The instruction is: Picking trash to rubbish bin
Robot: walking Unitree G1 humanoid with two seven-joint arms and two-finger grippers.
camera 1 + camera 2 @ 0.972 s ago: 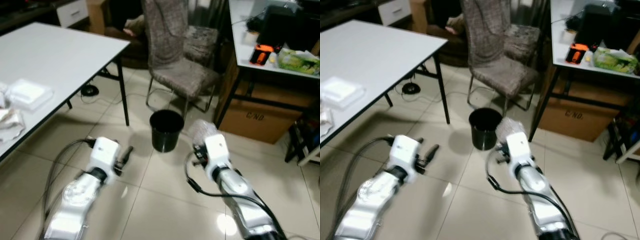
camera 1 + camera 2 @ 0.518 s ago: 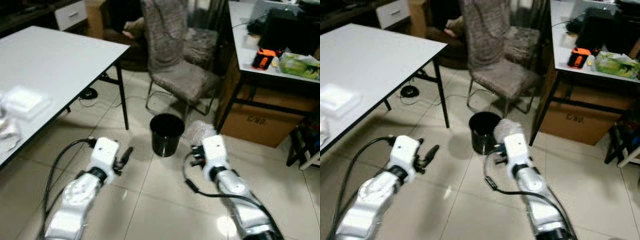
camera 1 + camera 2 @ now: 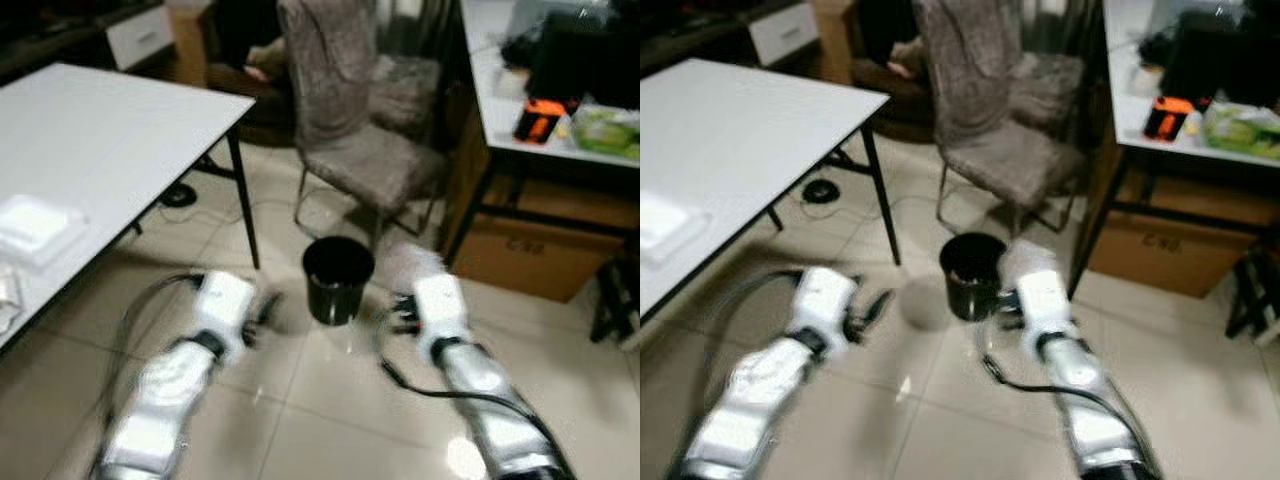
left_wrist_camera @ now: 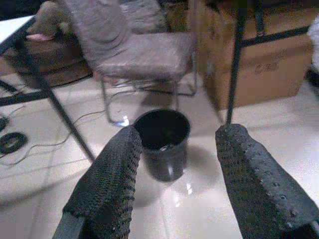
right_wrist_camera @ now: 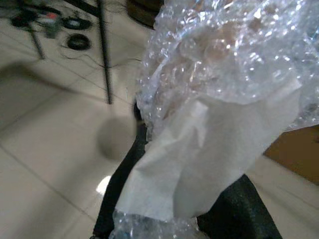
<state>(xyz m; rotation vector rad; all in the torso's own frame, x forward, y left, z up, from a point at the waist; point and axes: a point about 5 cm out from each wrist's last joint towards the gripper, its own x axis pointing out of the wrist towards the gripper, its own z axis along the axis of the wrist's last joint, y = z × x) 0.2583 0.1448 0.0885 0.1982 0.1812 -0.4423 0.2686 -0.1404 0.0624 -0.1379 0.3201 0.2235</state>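
Observation:
A small black rubbish bin (image 3: pixel 337 280) stands on the tiled floor in front of a chair. My right gripper (image 5: pixel 179 199) is shut on a wad of bubble wrap with white paper (image 5: pixel 219 89), held just right of the bin's rim and about level with it (image 3: pixel 412 268). The wad hides most of the black fingers (image 5: pixel 122 184). My left gripper (image 4: pixel 177 169) is open and holds nothing, low over the floor to the left of the bin (image 3: pixel 265 305). In the left wrist view the bin (image 4: pixel 162 142) sits between the two fingers, some way ahead.
A grey fabric chair (image 3: pixel 365 120) stands right behind the bin. A white table (image 3: pixel 100 130) with a white package (image 3: pixel 35 225) is on the left, its black leg (image 3: pixel 243 205) near the bin. A desk (image 3: pixel 540 150) over a cardboard box (image 3: pixel 530 250) is on the right.
The view has moved forward and is blurred; the bin now sits nearer and lower in the picture. The right gripper with the bubble wrap has come closer to the bin's rim.

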